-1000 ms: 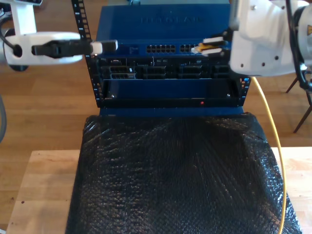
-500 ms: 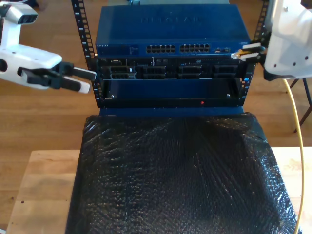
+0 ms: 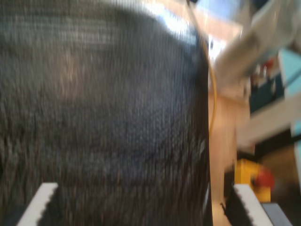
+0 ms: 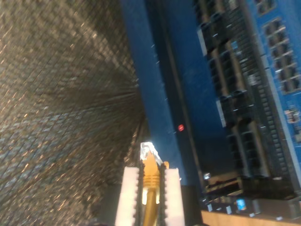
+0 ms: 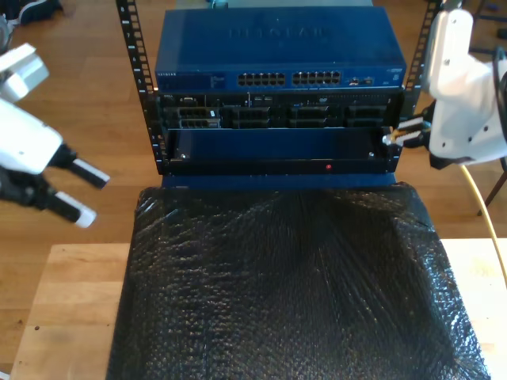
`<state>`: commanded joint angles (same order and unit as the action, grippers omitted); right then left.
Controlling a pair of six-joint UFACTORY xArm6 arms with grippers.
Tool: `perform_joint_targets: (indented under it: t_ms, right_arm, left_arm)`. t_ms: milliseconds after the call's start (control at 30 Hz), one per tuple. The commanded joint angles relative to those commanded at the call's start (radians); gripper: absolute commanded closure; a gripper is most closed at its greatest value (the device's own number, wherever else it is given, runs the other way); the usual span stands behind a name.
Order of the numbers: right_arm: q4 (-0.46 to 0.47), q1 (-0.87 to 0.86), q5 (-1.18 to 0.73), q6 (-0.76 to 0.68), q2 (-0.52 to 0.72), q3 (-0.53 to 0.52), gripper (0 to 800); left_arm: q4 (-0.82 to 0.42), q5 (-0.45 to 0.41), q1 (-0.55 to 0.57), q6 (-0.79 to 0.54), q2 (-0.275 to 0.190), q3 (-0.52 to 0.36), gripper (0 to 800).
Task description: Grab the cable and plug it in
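The cable is yellow-orange, and its clear plug sticks out past the white fingers of my second gripper, which is shut on it. In the exterior view that gripper sits at the rack's right edge, level with the lower black panel, below the blue switch's ports. The cable hangs down from it at the exterior view's right. My first gripper is open with nothing in it, off the rack at the exterior view's left. Its wrist view looks between its spread fingers across the mat to the cable.
The blue switch tops a rack with black server bays and a red light. A black bubble-wrap mat covers the wooden table. A yellow box with a red button stands beyond the mat.
My second gripper has carried the plug away from the switch's ports, right and down to the rack's edge. My first gripper has swung down and away from the rack.
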<state>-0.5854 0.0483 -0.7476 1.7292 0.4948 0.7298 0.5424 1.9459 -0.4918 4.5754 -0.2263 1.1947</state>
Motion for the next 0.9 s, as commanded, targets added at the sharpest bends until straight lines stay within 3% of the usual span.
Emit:
perform_joint_targets:
  t_ms: [267,467,633,900]
  right_arm:
    - [0.173,0.002,-0.015,-0.164,-0.041,0.000,800]
    - [0.189,0.002,-0.021,-0.184,-0.066,0.003,800]
    - [0.193,0.002,-0.025,-0.184,-0.086,0.000,800]
    - [0.195,0.002,-0.025,-0.186,-0.112,0.002,800]
  left_arm:
    - [-0.132,-0.041,-0.006,-0.160,-0.117,-0.143,0]
    - [-0.262,-0.041,-0.054,-0.288,-0.213,-0.282,0]
    - [-0.316,-0.032,-0.153,-0.483,-0.250,-0.371,0]
    - [-0.456,-0.041,-0.345,-0.735,-0.250,-0.483,0]
